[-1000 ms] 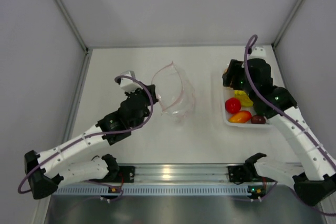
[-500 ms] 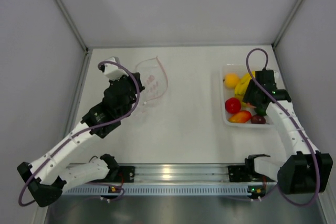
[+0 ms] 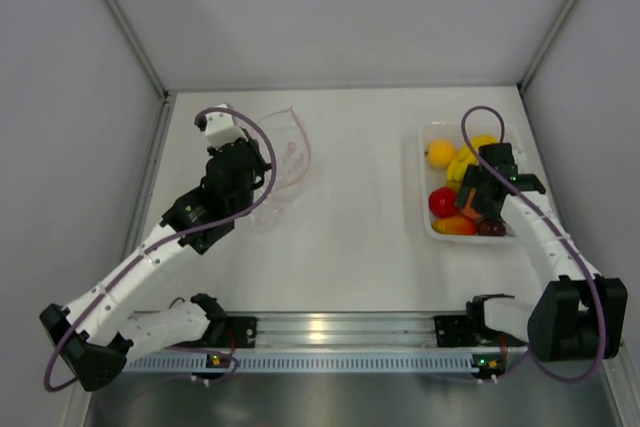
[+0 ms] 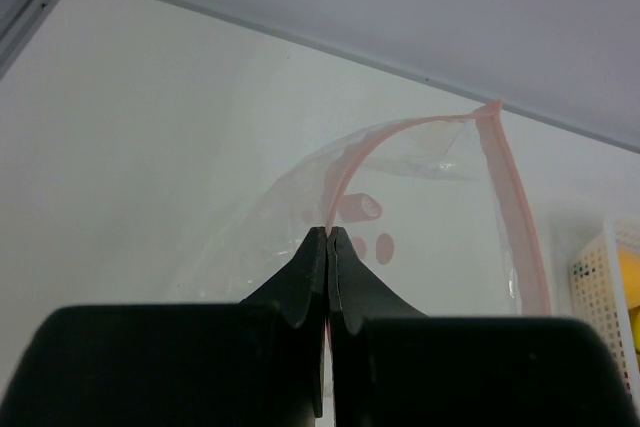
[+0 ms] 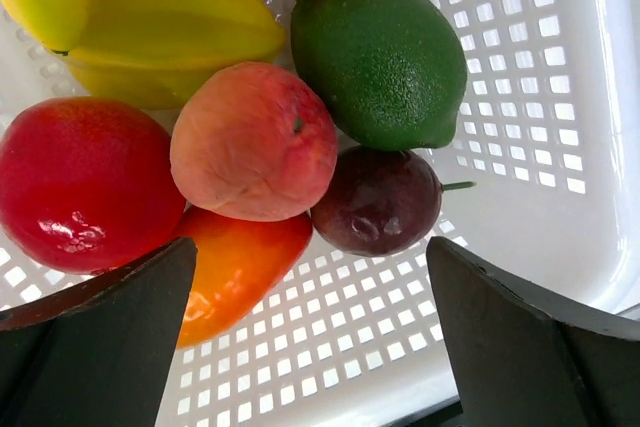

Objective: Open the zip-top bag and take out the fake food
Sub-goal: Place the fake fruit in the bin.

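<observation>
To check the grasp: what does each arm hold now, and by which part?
Left gripper: jaws shut on the zip-top bag, pinching its pink zip strip. Right gripper: jaws open above the fake food, holding nothing.

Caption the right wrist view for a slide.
Open right gripper hovers over basket of lime, peach, tomato, bananas.

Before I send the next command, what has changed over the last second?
The left gripper, shut on the zip-top bag, carried it toward the far left. The right gripper drew back from the far end of the white basket to above the fake food at its near end and opened wide, holding nothing. The basket stayed put.
</observation>
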You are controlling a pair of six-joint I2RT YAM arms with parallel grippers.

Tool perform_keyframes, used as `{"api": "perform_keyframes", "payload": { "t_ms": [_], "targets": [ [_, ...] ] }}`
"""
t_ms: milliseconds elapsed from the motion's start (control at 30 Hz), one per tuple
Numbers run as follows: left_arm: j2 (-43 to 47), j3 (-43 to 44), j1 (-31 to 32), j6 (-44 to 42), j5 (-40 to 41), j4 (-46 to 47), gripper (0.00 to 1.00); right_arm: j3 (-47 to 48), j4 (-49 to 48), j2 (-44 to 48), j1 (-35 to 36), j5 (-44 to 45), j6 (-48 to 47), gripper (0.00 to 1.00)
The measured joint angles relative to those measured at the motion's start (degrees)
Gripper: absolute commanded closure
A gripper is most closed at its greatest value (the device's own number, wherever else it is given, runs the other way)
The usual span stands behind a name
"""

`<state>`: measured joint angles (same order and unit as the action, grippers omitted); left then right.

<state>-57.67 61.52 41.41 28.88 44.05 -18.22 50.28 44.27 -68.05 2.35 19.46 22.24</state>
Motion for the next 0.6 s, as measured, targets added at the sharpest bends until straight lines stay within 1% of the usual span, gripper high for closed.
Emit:
{"api": "perform_keyframes", "payload": {
  "t_ms": [133,267,333,433,500,600],
  "targets": [
    [-0.57,0.00,-1.22,-1.29,0.33,0.00,1.00,1.14,1.44,1.92,0.15,-0.07,-0.22,0.01],
    [-2.56,0.00,-1.64,-3.48,2.05,0.00,1.00,2.58,1.42,7.98,1.03,-2.05,-1.03,0.01],
    [-3.85,0.17,-2.05,-5.42,3.17,-0.04,1.00,3.19,0.76,12.35,1.16,-4.74,-1.31,0.01],
    [-6.47,1.51,-3.54,-9.35,4.92,-0.07,1.00,3.85,-1.18,17.79,1.22,-11.87,-1.66,0.00],
    [-8.33,3.06,-4.24,-11.67,6.10,-0.11,1.00,4.22,-2.36,19.23,1.27,-16.52,-1.64,0.00],
    [-11.67,6.51,-4.68,-15.39,8.44,-0.22,1.00,4.59,-3.37,19.21,1.29,-21.24,-1.62,0.01]
  ]
}}
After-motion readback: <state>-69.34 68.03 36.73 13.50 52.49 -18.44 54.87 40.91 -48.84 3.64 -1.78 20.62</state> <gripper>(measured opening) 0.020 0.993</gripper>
